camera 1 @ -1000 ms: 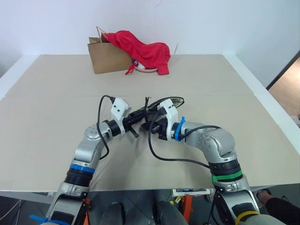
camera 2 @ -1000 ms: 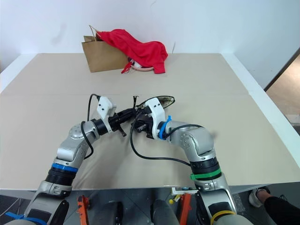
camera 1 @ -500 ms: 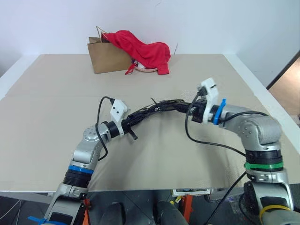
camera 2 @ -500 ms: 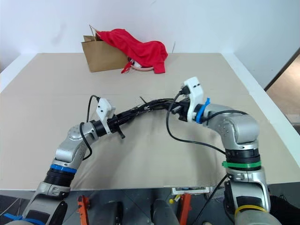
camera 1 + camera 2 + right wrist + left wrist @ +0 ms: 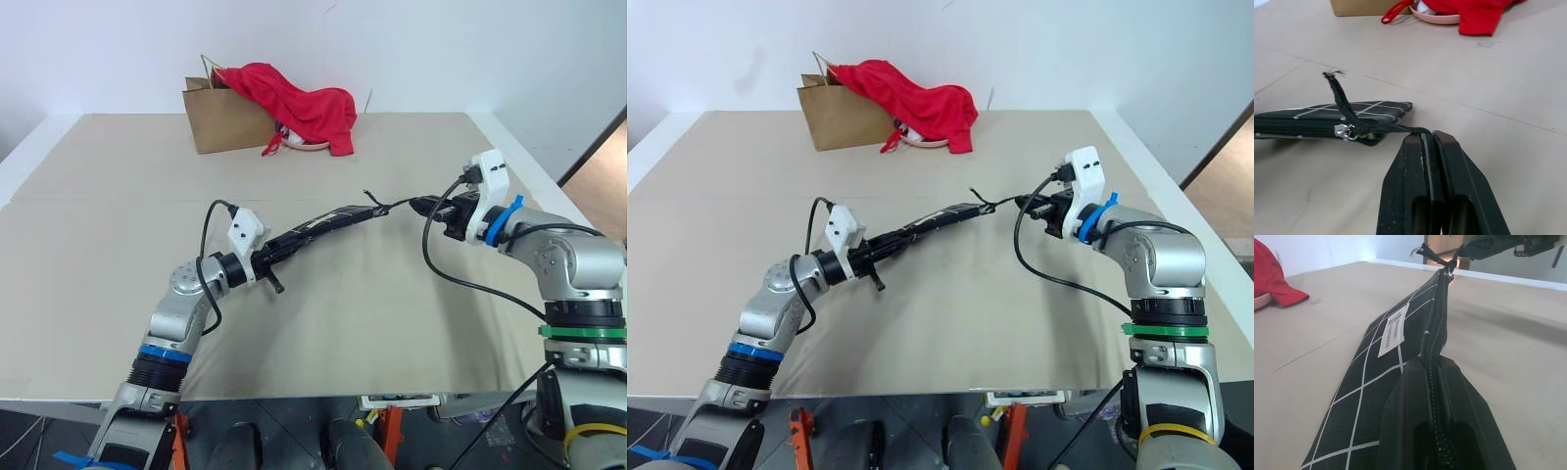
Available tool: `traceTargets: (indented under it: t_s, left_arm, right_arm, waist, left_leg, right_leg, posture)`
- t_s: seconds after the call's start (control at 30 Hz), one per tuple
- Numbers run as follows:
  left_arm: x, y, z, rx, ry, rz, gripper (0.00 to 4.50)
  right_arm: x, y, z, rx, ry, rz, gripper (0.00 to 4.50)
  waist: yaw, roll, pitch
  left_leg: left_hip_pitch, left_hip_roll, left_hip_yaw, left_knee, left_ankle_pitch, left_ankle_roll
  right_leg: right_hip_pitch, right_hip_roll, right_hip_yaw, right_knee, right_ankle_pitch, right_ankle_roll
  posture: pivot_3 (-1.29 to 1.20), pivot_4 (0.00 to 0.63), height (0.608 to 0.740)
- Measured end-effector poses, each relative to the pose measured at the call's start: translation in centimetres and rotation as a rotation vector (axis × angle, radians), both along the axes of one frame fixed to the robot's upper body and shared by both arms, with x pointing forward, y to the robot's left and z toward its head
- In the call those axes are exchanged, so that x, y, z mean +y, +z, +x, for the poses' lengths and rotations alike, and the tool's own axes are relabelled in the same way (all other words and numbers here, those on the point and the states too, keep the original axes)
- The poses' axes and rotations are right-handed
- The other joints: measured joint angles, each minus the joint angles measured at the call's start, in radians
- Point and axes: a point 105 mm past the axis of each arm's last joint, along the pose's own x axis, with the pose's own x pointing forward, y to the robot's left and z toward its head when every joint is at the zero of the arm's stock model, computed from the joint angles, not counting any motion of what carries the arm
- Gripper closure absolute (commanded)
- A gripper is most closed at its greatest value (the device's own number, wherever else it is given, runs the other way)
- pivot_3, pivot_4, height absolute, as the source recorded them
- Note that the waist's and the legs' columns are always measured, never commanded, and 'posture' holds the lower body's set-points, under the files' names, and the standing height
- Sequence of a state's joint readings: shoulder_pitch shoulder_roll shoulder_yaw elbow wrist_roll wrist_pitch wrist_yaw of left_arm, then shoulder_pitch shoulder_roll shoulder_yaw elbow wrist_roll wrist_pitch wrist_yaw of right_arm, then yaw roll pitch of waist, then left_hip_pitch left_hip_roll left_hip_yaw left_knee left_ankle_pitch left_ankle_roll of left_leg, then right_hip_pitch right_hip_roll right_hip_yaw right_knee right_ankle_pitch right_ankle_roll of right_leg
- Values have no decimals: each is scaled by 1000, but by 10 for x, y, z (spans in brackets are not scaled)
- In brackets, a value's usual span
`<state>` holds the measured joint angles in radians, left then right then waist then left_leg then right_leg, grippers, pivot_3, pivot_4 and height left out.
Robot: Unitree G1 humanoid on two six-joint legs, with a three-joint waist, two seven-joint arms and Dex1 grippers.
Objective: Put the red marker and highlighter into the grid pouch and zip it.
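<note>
Grid pouch (image 5: 323, 226) zipped, contents hidden, left fingers (image 5: 1435, 431) clamping its end, right fingers (image 5: 1435, 196) pinching pull cord (image 5: 1359, 125)

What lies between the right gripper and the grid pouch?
The black zipper pull cord spans the gap from the right gripper, shut on it, to the grid pouch, as the right wrist view shows.

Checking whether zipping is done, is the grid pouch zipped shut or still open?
Shut. The grid pouch shows its zipper teeth meshed along the top, and the slider sits at the end, where the right claw pinches the pull cord.

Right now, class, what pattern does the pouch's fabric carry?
A white grid on black, clearest in the left wrist view on the grid pouch.
</note>
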<state>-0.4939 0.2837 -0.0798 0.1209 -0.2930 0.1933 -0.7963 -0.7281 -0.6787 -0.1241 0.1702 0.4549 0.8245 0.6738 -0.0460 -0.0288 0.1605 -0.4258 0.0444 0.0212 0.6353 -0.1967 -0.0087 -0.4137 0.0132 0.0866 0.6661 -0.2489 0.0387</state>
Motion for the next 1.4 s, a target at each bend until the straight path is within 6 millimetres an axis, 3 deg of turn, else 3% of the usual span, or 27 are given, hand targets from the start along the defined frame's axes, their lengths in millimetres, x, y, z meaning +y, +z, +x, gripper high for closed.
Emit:
traceTargets:
  t_s: [0.13,0.27,0.3,0.4,0.47,0.73,0.83,0.93,0.97,1.0,1.07,1.13,1.27,1.33,1.4]
  left_arm:
    - [6,-3,0,7,8,6,4500]
    - [8,-4,0,3,7,6,4500]
    - [8,-4,0,3,6,5,4500]
    - [6,-3,-2,-14,-16,2,4500]
    - [1,-1,-6,-45,-59,-6,4500]
    - [-3,-9,-12,-123,-208,35,4500]
    - [-9,-11,-14,-143,-273,52,4500]
    - [-16,-21,-19,-145,-367,98,3424]
    - [-18,-28,-22,-133,-398,116,2675]
    - [-18,-28,-22,-132,-402,118,2675]
    - [-19,-31,-22,-130,-406,121,1546]
    - [-20,-30,-22,-104,-393,101,720]
    - [-16,-24,-28,-15,-381,24,564]
    - [4,3,-29,86,-301,-118,564]
    - [18,16,-28,118,-247,-158,564]
  right_arm:
    - [-3,-2,-5,2,21,-12,2414]
    - [-1,-9,-12,19,55,-23,369]
    - [0,-10,-13,20,58,-24,152]
    - [7,-10,-21,31,113,-12,152]
    - [7,-16,-41,58,200,-4,152]
    - [-28,-31,-123,102,345,15,152]
    - [-31,-31,-131,91,337,13,152]
    - [-32,-28,-132,50,311,10,0]
    - [-32,-28,-131,46,302,10,0]
    - [-32,-28,-131,45,300,10,0]
    - [-34,-31,-131,43,279,4,0]
    - [-35,-33,-131,44,269,1,0]
    - [-36,-32,-129,27,259,-9,0]
    - [-44,-33,-123,18,226,-16,0]
    - [-46,-33,-121,13,218,-18,0]
  waist:
    - [1,0,0]
    - [2,0,0]
    - [1,0,0]
    - [2,0,0]
    - [6,0,0]
    - [24,0,0]
    - [19,0,0]
    - [13,0,0]
    - [12,0,0]
    - [12,0,0]
    - [13,0,0]
    - [14,0,0]
    - [12,0,0]
    - [8,0,1]
    - [7,0,1]
  left_leg:
    - [0,0,0,0,0,0]
    - [0,0,0,0,0,0]
    - [0,0,1,0,0,0]
    - [0,0,0,0,0,0]
    - [-1,0,-1,0,0,1]
    - [1,-2,-3,1,-2,2]
    - [3,-2,-2,2,-2,2]
    - [5,-2,-2,2,-1,2]
    - [5,-2,-2,2,-1,3]
    - [5,-2,-2,2,-1,2]
    - [4,-2,-2,2,-1,2]
    - [3,-2,-2,2,-1,2]
    - [3,-2,-3,2,-2,3]
    - [3,0,-4,2,-2,3]
    - [4,0,-4,2,-2,3]
  right_leg:
    - [0,0,0,0,0,0]
    - [0,0,0,0,0,0]
    - [0,0,1,0,0,0]
    - [0,0,0,0,0,0]
    - [1,0,-1,0,0,-1]
    - [4,-2,-3,-1,-3,3]
    - [5,-1,-2,-1,-2,2]
    - [6,-1,-1,-1,0,1]
    - [6,-1,-1,-1,0,0]
    - [6,0,-1,-1,0,1]
    - [6,0,-1,-1,0,1]
    - [5,-1,-1,-1,-2,2]
    - [5,-1,-1,-1,-3,3]
    - [5,0,-3,0,-3,2]
    - [5,0,-3,1,-3,1]
  posture:
    - [0,150,740]
    - [0,150,740]
    - [0,150,740]
    - [0,150,740]
    - [0,150,740]
    - [0,150,740]
    - [0,150,740]
    - [0,150,740]
    - [0,150,740]
    - [0,150,740]
    - [0,150,740]
    - [0,150,740]
    - [0,150,740]
    - [0,150,740]
    - [0,150,740]
